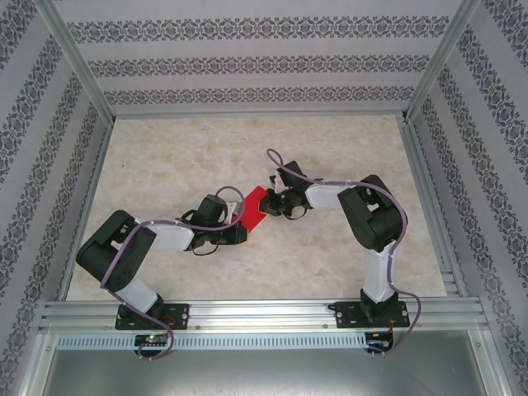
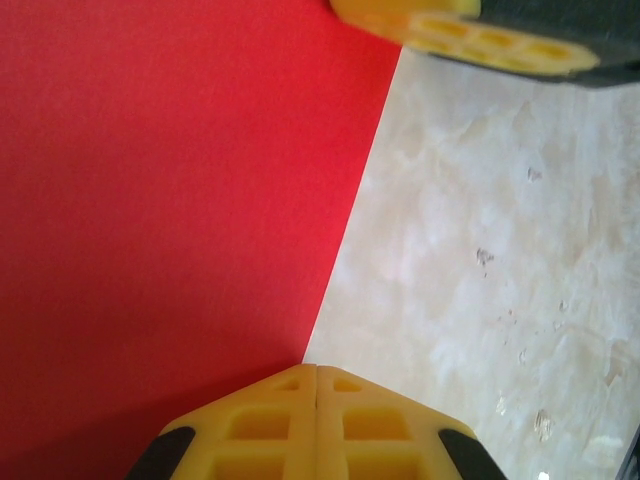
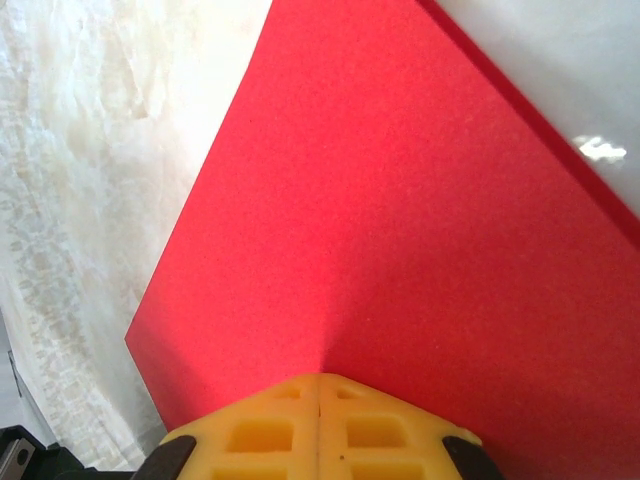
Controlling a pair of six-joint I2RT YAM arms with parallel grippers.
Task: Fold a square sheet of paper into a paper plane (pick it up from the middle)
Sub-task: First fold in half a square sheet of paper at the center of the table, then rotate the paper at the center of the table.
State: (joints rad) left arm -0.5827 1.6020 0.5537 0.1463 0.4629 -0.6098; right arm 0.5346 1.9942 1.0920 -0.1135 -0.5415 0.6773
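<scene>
Lying near the middle of the surface (image 1: pixel 165 165), the square sheet of paper (image 1: pixel 252 208) is bracketed by both arms. The left end effector (image 1: pixel 239 218) is clamped on its near-left edge, fingers (image 2: pixel 260 430) together with the paper's border running into their seam. The right end effector (image 1: pixel 269 204) is pinched shut on the opposite side, where a crease is seen rising from the fingertips (image 3: pixel 380 430). The red strip's long axis is set roughly along the line joining the two, so neither arm is judged nearer. Any fold would have to be made by carrying one held edge toward the other.
</scene>
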